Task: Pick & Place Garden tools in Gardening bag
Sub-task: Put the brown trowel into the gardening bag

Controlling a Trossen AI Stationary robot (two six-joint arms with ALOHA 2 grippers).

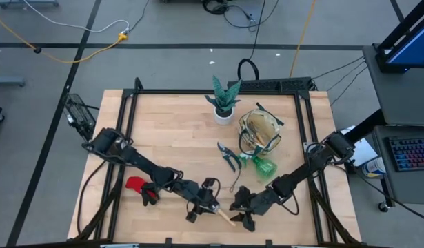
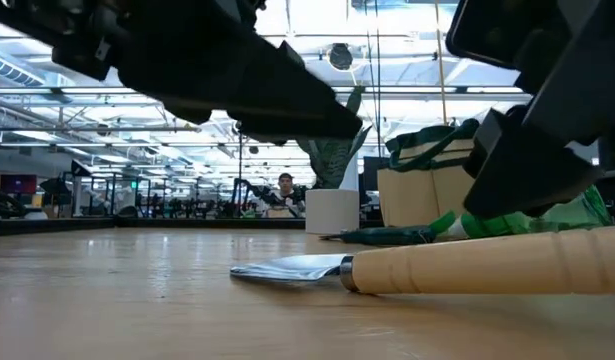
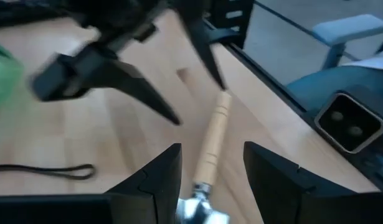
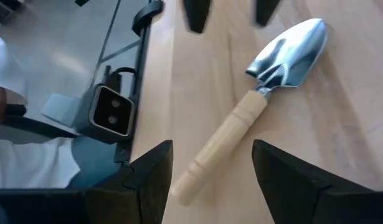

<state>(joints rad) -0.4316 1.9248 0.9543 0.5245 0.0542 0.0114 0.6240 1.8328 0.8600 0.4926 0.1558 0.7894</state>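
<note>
A trowel (image 4: 241, 121) with a wooden handle and a shiny metal blade lies flat on the table near its front edge (image 1: 224, 217). My left gripper (image 3: 213, 163) is open, above the table, its fingers on either side of the trowel where blade meets handle. My right gripper (image 4: 213, 158) faces it, open, fingers on either side of the handle's free end. Neither touches the trowel. The beige gardening bag (image 1: 260, 131) stands at the far right with tools in it. Pruning shears (image 1: 229, 157), a green spray bottle (image 1: 263, 167) and a red glove (image 1: 136, 184) lie on the table.
A green plant in a white pot (image 1: 224, 105) stands at the far middle. A black cord (image 3: 48, 171) lies on the wood beside the left gripper. The table's black frame rail (image 4: 138, 68) runs along the near edge. Bare wood lies between the glove and the pot.
</note>
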